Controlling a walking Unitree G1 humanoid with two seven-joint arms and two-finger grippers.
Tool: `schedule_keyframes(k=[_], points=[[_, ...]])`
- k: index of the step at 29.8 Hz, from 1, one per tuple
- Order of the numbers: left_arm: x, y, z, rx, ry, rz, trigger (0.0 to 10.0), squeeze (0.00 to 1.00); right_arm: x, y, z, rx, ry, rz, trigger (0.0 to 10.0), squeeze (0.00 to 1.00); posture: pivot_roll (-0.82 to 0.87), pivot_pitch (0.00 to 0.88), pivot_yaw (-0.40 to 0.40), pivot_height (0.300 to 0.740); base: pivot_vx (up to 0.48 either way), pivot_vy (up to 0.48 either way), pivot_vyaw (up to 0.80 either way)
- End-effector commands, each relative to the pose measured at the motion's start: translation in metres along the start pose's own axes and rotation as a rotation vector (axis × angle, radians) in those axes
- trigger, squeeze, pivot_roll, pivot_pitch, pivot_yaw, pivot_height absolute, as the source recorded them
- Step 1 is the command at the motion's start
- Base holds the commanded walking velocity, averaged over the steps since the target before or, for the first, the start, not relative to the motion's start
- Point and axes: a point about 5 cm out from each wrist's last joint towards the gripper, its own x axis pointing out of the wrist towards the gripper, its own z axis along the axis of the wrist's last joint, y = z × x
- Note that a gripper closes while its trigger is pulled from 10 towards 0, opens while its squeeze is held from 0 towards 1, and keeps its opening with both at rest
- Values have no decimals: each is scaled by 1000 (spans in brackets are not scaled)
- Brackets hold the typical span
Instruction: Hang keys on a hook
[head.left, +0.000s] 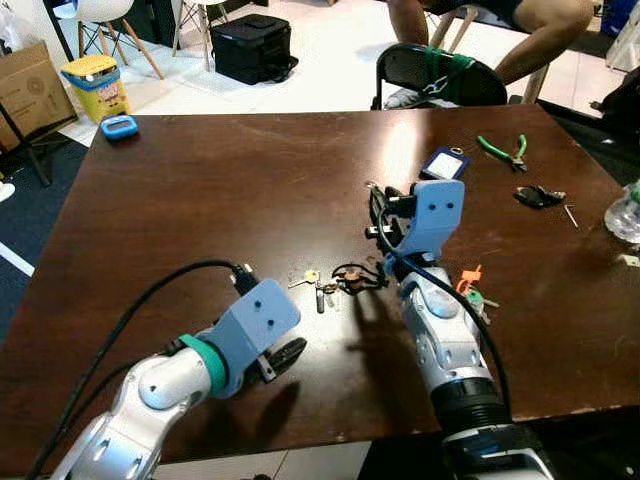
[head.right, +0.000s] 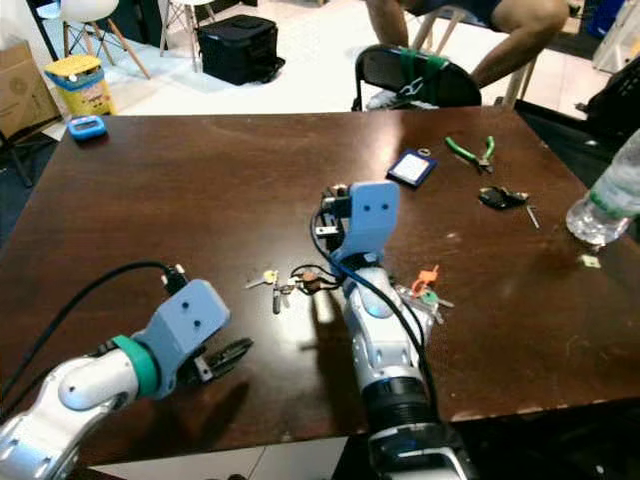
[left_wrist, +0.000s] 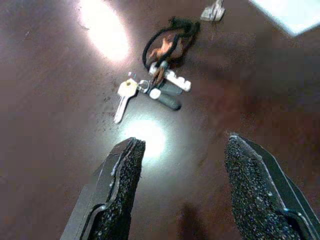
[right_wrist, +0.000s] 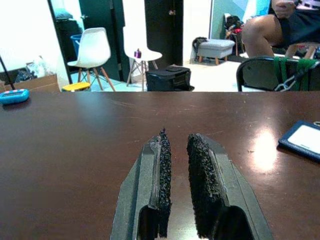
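Black-fingered left hand (left_wrist: 180, 185) near keys (left_wrist: 157, 90)

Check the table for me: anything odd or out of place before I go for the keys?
No hook shows on the table. The keys lie flat in a loose tangle with a black cord, between the claws. A second, orange-tagged bunch lies right of the right arm. Nothing looks spilled or broken.

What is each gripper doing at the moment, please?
Left gripper: open, empty, near the bunch of metal keys.
Right gripper: nearly shut, holding nothing.
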Motion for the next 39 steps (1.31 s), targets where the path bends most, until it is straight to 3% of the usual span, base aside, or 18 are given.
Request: schedule_keyframes(k=[1,3,5,11,14,16,17,19,20,21,22,25,26,34,39], points=[[0,-5,2,-23,0,-20,10000,0,-2,1,-1,-4,2,6,10000,0,-10,115,78,740,0,0,0],[8,-1,-2,-14,34,35,10000,0,-1,-1,-1,-3,3,-3,10000,0,-13,121,80,740,0,0,0],[26,17,-12,6,109,163,10000,0,2,-5,2,-16,-2,-10,10000,0,-21,130,86,740,0,0,0],[35,29,-20,25,164,194,10000,0,5,-7,3,-28,-4,-11,10000,0,-21,137,87,740,0,0,0],[39,33,-24,25,182,154,10000,0,8,-9,5,-52,-1,8,10000,0,-17,152,91,740,0,0,0],[41,36,-21,2,168,120,10000,0,9,-9,6,-85,12,61,10000,0,-18,152,94,740,0,0,0],[42,37,-13,-56,124,96,10000,0,9,-8,2,-144,80,143,10000,0,-24,150,95,740,0,0,0],[42,37,-13,-56,124,96,10000,0,9,-8,2,-144,80,143,10000,0,-24,150,95,740,0,0,0],[40,35,-2,-135,59,80,10000,0,7,-10,-1,-198,141,237,10000,0,-30,152,89,740,0,0,0],[40,35,-2,-135,59,80,10000,0,7,-10,-1,-198,141,237,10000,0,-30,152,89,740,0,0,0],[37,31,10,-219,-6,75,10000,0,7,-18,-1,-250,211,298,10000,0,-41,155,74,740,0,0,0],[34,26,17,-281,-49,71,10000,0,7,-27,1,-297,275,339,10000,0,-42,157,66,740,0,0,0],[32,21,22,-328,-77,72,10000,0,5,-35,5,-362,304,411,10000,0,-49,155,58,740,0,0,0],[32,11,29,-367,-109,68,10000,0,-6,-47,16,-454,295,568,10000,0,-68,147,49,740,0,0,0],[33,12,27,-375,-107,73,10000,0,-23,-36,-1,-439,291,663,10000,0,-72,147,53,740,0,0,0]])
